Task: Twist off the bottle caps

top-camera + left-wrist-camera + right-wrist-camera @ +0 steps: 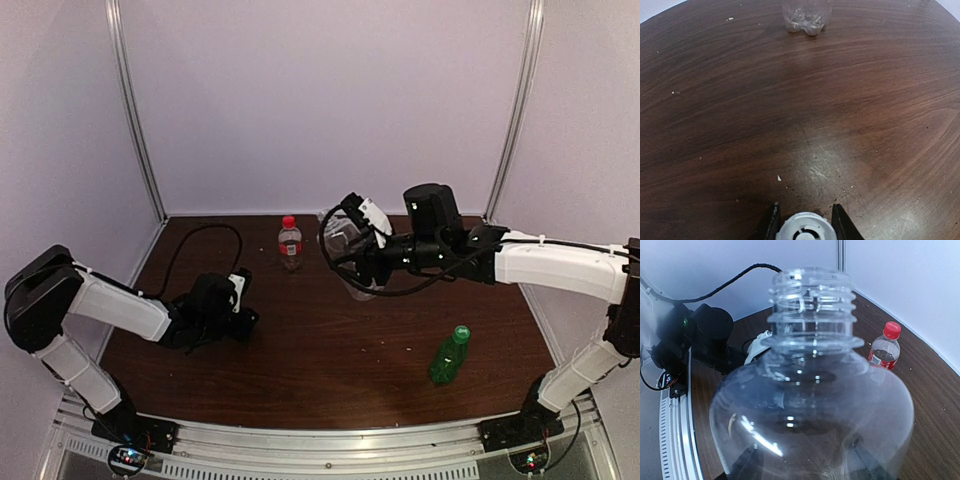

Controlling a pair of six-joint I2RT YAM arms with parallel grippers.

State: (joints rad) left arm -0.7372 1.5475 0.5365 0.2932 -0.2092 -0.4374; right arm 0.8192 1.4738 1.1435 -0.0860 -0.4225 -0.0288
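Observation:
My left gripper (245,314) (805,214) sits low over the table's left side, shut on a white cap (805,227) that shows between its two dark fingers (772,222). My right gripper (352,240) (800,465) is shut around the body of a clear bottle (350,262) (810,405) at mid table; its threaded neck (812,300) is bare and open. The bottle's base (807,17) shows far ahead in the left wrist view. A small bottle with a red cap (289,221) (892,330) stands upright at the back. A green bottle (449,356) with a green cap (461,332) lies at the right.
The dark wooden table (330,370) is boxed in by pale walls with metal posts (135,110) at the back corners. A black cable (200,240) loops over the table behind the left arm. Small crumbs (779,178) dot the wood.

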